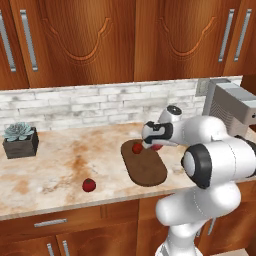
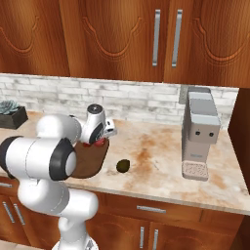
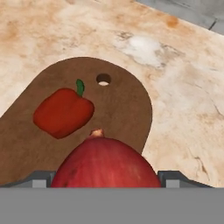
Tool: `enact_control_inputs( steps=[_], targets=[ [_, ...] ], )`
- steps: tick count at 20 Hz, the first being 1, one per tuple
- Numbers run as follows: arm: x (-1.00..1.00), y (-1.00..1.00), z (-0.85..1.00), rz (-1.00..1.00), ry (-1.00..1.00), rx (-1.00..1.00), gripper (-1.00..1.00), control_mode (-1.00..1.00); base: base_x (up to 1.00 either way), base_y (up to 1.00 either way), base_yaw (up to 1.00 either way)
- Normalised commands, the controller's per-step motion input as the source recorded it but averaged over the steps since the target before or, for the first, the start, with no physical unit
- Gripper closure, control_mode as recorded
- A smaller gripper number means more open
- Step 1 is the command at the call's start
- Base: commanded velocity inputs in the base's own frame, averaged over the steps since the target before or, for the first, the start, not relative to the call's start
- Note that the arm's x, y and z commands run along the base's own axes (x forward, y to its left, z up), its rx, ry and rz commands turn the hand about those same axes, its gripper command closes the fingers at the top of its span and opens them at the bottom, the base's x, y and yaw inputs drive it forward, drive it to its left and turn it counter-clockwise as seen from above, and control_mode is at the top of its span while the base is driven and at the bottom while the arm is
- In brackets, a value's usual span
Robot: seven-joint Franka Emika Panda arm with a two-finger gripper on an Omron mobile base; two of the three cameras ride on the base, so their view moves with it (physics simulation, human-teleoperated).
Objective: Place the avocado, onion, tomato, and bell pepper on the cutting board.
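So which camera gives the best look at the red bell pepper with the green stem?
The hand view: the red bell pepper with the green stem lies unobstructed on the brown wooden cutting board. In the left base view it shows only small, and in the right base view the arm hides most of it.

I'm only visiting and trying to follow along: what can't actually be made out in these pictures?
- Gripper: hand view, the onion hides the gap between the fingertips; grip or mere contact unclear.
- Onion's underside: hand view, cut off at the bottom, so resting on the cutting board or not can't be told.
- Cutting board: right base view, the arm covers most of it.
- Avocado: right base view, too small for detail.
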Motion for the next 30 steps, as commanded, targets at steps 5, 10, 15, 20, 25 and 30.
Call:
enact_control_inputs(
  steps=[5,10,15,20,25,30],
  targets=[
    [-0.01,0.19,-0.27,0.00,0.00,0.00,1.00,-1.00,0.00,0.00,0.00],
    [0.05,0.14,-0.17,0.00,0.00,0.00,1.00,-1.00,0.00,0.00,0.00],
    [0.07,0.01,-0.26,0.00,0.00,0.00,1.00,-1.00,0.00,0.00,0.00],
    [0.06,0.05,-0.31,0.00,0.00,0.00,1.00,-1.00,0.00,0.00,0.00],
    [0.01,0.02,-0.23,0.00,0.00,0.00,-1.00,-1.00,0.00,0.00,0.00],
    [0.00,0.00,0.00,0.00,0.00,0.00,-1.00,-1.00,0.00,0.00,0.00]
  ],
)
